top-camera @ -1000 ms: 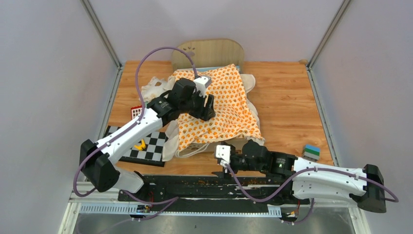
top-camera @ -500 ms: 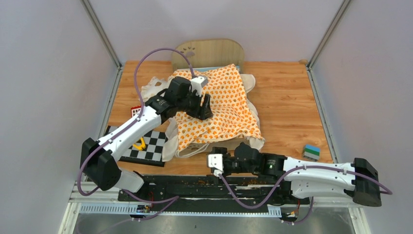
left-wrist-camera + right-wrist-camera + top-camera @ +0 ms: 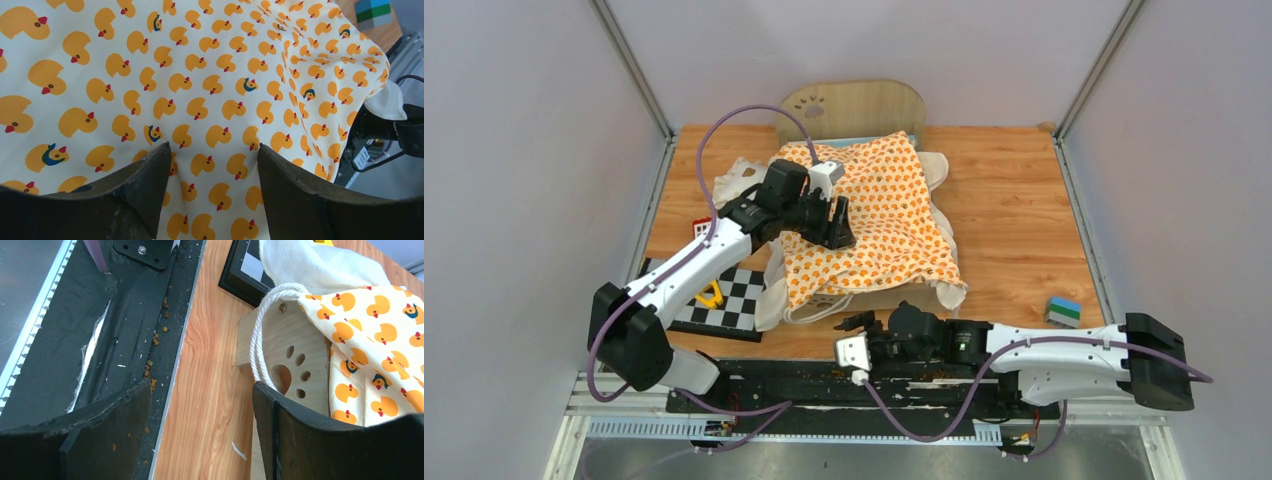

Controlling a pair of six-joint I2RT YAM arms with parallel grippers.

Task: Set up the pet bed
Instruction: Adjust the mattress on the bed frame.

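Note:
The pet bed stands at the table's middle back, its far end board (image 3: 854,108) with a paw print showing; the near end board (image 3: 287,357) with paw holes shows in the right wrist view. The orange duck-print cushion (image 3: 874,215) lies draped over the bed and covers its base; it fills the left wrist view (image 3: 200,75). Its white ties (image 3: 260,335) hang over the near end board. My left gripper (image 3: 836,222) is open just above the cushion's left part, empty. My right gripper (image 3: 856,322) is open and empty, low over the table's front edge, in front of the near end board.
A black-white checkerboard (image 3: 719,300) with a small yellow item lies at the front left. A small blue-green block (image 3: 1064,311) sits at the front right. A white cloth (image 3: 739,180) pokes out left of the bed. A black rail (image 3: 115,340) runs along the table's front edge.
My right arm has swung left along the front edge, its gripper moving away from the bed's near end. My left gripper has shifted slightly left and toward the front over the cushion.

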